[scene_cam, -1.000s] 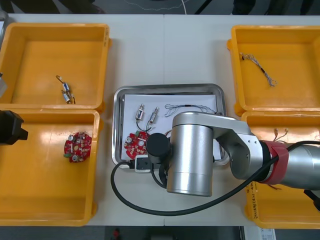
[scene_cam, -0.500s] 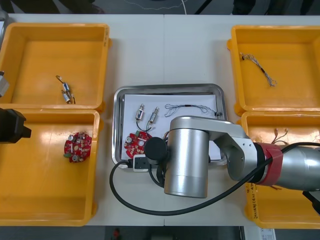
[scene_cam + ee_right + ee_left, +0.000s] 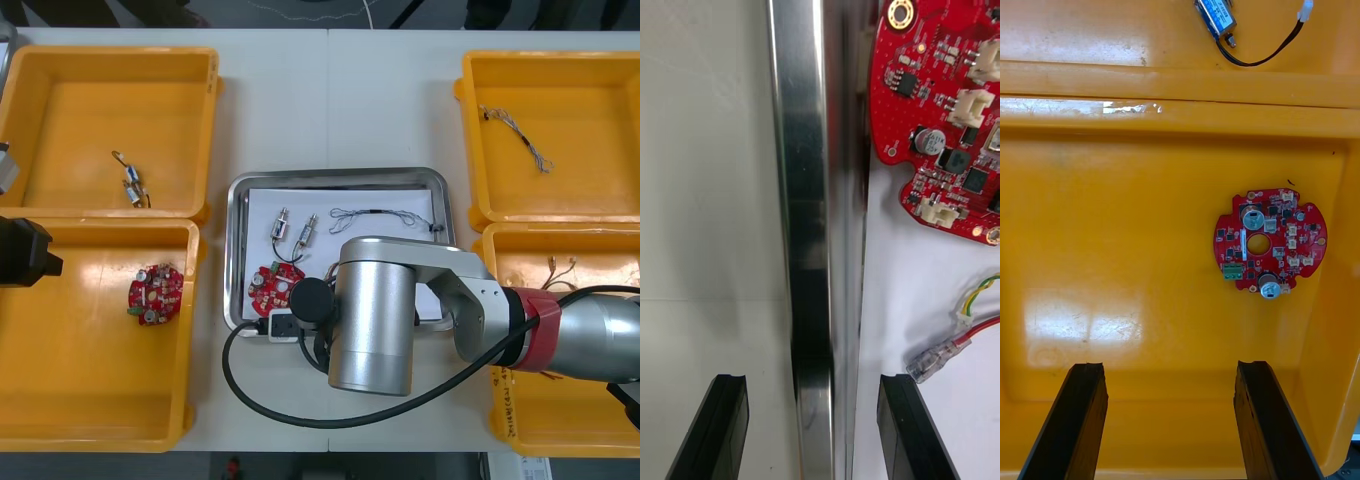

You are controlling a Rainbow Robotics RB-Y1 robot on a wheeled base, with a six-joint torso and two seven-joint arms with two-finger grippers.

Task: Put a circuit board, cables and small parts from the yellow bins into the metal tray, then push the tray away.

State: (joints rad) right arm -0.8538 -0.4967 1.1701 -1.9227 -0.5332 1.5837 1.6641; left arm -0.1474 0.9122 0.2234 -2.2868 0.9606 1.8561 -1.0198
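**1. Left pincer** (image 3: 1171, 367). Parked, fingers wide apart, nothing between them. Under it is the floor of a deep yellow plastic bin (image 3: 1112, 225). A round red circuit board (image 3: 1270, 244) lies flat beyond the fingertips, apart from both.

**2. Shallow shiny metal tray** (image 3: 801, 150), white inside, on the light bench (image 3: 707, 187).
- Handling: judged stiff, thin-walled and light, and probably slick on the bench, so it should slide without lifting.
- Where to take hold: press low and square against the near wall.
- Caution: the contents are loose and may shift at a jolt.

**3. Right pincer** (image 3: 812, 379). Fingers apart, holding nothing, astride the tray's near rim. One finger is on the bench side and the other is over the white floor. The rim runs between them, seemingly touching neither. The arm's position suggests it meets the wall near the middle, so a push there should barely swing the tray.

**4. Tray contents, beyond the inner finger.**
- Red and yellow cable (image 3: 970, 315), soft, its clear end just ahead of the fingertip.
- Second round red circuit board (image 3: 940, 112), farther on. Rigid but delicate.
- Two small metal parts (image 3: 295, 230) and a thin dark cable (image 3: 385, 214), farthest off.
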